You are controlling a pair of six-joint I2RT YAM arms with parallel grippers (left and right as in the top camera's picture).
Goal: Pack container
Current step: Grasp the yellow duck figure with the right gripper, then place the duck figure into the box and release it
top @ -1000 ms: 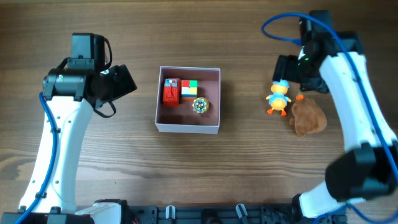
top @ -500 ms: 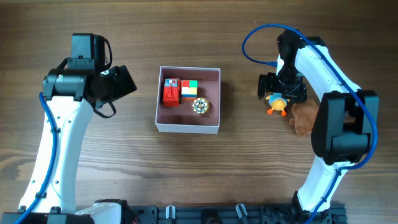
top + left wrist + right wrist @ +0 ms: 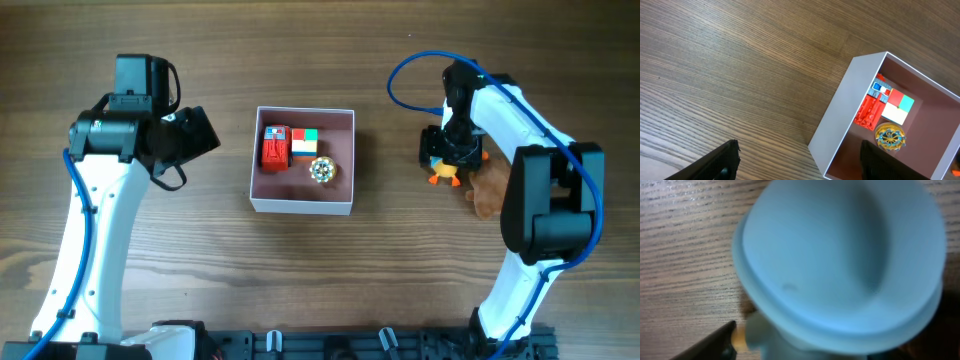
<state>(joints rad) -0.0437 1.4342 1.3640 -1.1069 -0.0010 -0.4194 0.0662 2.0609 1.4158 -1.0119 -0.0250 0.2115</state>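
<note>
The container (image 3: 300, 204), a white box with a pink inside, sits mid-table and holds a red toy (image 3: 275, 146), a colour cube (image 3: 305, 142) and a small patterned ball (image 3: 320, 171). It also shows in the left wrist view (image 3: 840, 120). My left gripper (image 3: 200, 130) hangs open and empty left of the box (image 3: 799, 152). My right gripper (image 3: 450, 150) is down over a yellow duck toy (image 3: 443, 174). In the right wrist view the duck's blue hat (image 3: 840, 260) fills the frame, with the jaws apart on either side of it (image 3: 837, 347).
A brown plush toy (image 3: 492, 190) lies just right of the duck, against the right arm. The wooden table (image 3: 380, 260) stretches around the box.
My right gripper swung in from the right and came down over the duck, now hiding most of it. The left arm and the box have not moved.
</note>
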